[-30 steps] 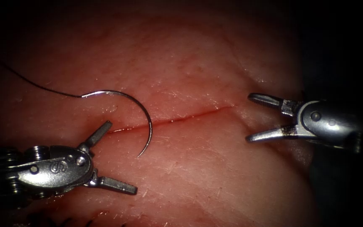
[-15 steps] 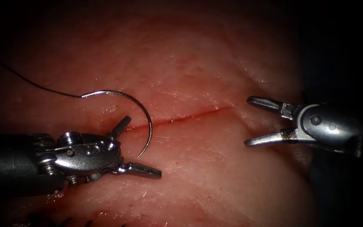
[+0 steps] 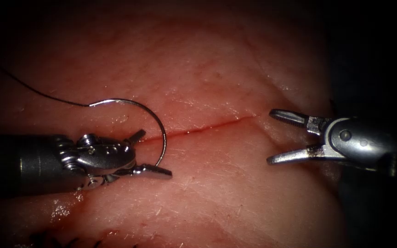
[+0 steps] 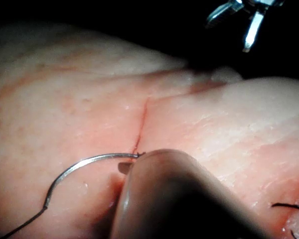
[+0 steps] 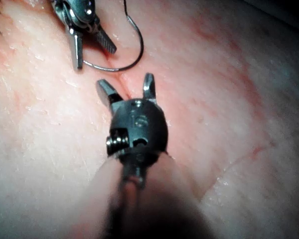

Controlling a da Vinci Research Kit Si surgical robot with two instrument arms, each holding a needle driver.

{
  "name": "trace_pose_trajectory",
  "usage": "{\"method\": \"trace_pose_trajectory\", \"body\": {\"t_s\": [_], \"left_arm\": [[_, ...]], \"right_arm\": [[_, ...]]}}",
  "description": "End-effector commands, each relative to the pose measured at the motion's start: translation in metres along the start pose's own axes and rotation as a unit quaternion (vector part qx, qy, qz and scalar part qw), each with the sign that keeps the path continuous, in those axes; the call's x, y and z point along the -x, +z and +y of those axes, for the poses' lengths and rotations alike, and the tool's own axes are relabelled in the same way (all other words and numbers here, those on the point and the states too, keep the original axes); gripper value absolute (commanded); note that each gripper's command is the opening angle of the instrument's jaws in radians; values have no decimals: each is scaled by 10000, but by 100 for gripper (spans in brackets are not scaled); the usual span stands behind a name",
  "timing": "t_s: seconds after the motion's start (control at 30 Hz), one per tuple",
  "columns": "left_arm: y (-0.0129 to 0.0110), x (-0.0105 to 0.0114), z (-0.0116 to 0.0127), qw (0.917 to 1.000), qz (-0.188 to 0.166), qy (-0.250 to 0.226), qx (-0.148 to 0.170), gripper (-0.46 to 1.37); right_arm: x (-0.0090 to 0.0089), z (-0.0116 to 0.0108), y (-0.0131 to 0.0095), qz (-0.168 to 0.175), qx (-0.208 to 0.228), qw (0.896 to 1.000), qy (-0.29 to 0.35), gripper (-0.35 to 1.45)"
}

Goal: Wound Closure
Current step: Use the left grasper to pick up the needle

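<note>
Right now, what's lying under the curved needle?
The needle lies loose on the tissue, arching across the cut. Its tip sits between the left tool's open jaws, hidden by the lower one. The right tool is open, empty.

endoscope overhead, wrist views close, sharing cut (image 3: 207, 127)

Darkness rings the lit field; black, featureless background lies at the right.

Pink tissue (image 3: 235, 193); dark thread (image 3: 37, 92)
</note>
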Motion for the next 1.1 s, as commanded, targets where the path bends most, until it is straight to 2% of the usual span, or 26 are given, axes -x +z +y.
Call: {"method": "trace_pose_trajectory", "body": {"t_s": [0.03,0.57,0.67,0.7,0.8,0.83,1.1], "left_arm": [[2,1,-2,10000,13,18,26,65],[28,29,-2,9998,-4,117,147,26],[29,29,-3,9998,-3,94,178,3],[29,29,-3,9997,-3,95,208,-12],[29,29,-3,9994,-3,71,332,-30],[29,28,-3,9989,-7,-10,461,-35],[25,26,-5,9953,240,-259,906,-35]], "right_arm": [[0,0,0,-1,9,10000,0,70],[-3,-5,-1,0,7,10000,0,69],[-3,-5,-1,1,5,10000,-1,68],[-3,-5,-1,0,6,10000,-1,68],[-3,-5,-1,0,6,10000,-2,67],[-3,-5,-2,0,6,10000,-3,67],[-2,-6,-2,0,7,10000,-5,64]]}}
